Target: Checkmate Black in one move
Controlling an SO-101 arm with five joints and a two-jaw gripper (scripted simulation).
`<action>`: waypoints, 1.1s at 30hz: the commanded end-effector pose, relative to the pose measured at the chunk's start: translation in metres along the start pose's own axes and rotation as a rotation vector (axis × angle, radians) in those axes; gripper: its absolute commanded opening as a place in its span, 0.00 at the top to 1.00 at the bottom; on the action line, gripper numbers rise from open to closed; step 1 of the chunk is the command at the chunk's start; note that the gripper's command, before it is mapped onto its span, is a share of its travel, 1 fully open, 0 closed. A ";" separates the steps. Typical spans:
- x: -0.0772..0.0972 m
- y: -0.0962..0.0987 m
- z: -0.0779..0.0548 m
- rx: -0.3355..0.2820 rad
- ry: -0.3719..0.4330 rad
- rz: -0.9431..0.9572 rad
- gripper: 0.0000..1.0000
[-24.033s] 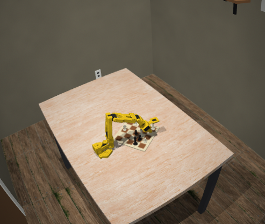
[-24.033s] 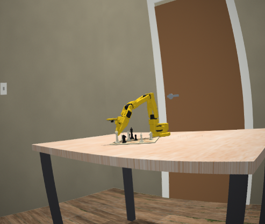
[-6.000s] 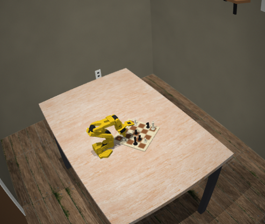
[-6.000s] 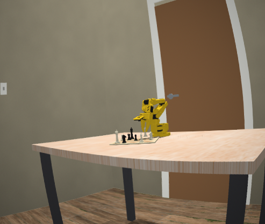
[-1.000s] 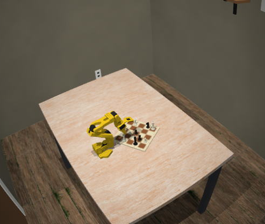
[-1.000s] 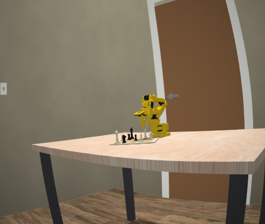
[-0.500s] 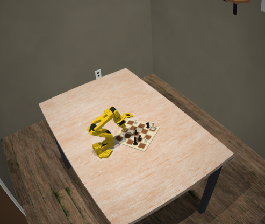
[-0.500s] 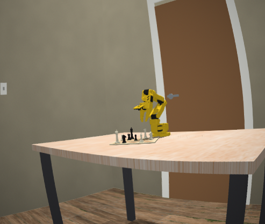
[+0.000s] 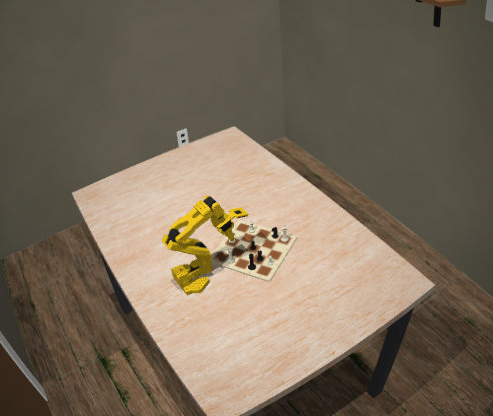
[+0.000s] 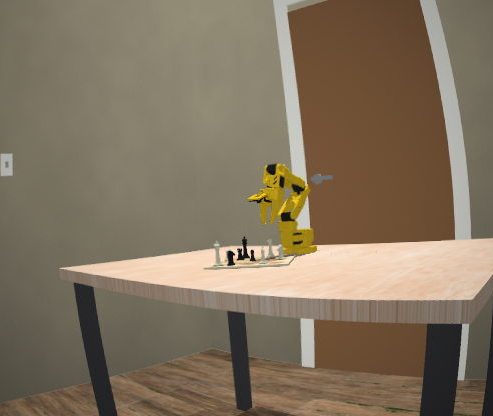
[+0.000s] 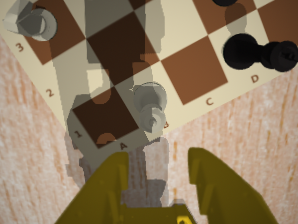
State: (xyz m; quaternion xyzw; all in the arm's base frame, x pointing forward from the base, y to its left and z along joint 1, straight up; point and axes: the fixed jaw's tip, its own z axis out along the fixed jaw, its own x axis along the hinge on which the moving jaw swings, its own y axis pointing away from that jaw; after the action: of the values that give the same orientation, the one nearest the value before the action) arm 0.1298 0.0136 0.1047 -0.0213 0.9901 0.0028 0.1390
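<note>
The small chessboard [image 9: 259,247] lies on the wooden table right in front of my yellow arm. A white piece [image 11: 150,102], apparently a round-headed one, stands upright on the light square B1 at the board's near edge. My gripper [image 11: 157,155] hangs above and just behind it, over the board's edge, with its jaws slightly apart and nothing between them. In the side view the gripper [image 10: 268,219] is well above the pieces. A black piece [image 11: 250,52] stands in file D, and another white piece [image 11: 32,20] stands near rank 3 in file A.
Several more black and white pieces stand across the board, among them a tall black one [image 9: 252,261] at its front and a white one [image 9: 284,232] at its far corner. My arm's base [image 9: 191,277] sits left of the board.
</note>
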 end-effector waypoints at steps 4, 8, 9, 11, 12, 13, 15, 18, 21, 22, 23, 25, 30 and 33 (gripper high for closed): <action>-0.005 -0.008 -0.001 0.016 0.001 0.068 0.86; -0.013 -0.027 0.000 0.051 0.000 0.183 0.82; -0.015 -0.034 0.000 0.062 0.000 0.220 0.81; -0.018 -0.048 0.000 0.087 0.000 0.301 0.78; -0.019 -0.057 0.000 0.100 -0.001 0.344 0.77; -0.020 -0.065 0.001 0.114 -0.001 0.388 0.75; -0.020 -0.083 0.001 0.141 -0.001 0.478 0.73; -0.019 -0.093 0.001 0.155 -0.001 0.522 0.71; -0.014 -0.119 0.001 0.193 -0.001 0.646 0.67; -0.012 -0.127 0.001 0.204 -0.001 0.683 0.66; -0.009 -0.134 0.000 0.215 -0.001 0.717 0.65; -0.004 -0.146 0.000 0.233 -0.001 0.775 0.63; 0.005 -0.163 -0.001 0.257 0.000 0.854 0.60; 0.006 -0.165 -0.001 0.260 0.000 0.864 0.60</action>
State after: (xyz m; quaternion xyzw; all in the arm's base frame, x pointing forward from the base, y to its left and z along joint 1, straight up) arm 0.1310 -0.1457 0.1024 0.4089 0.9026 -0.0591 0.1206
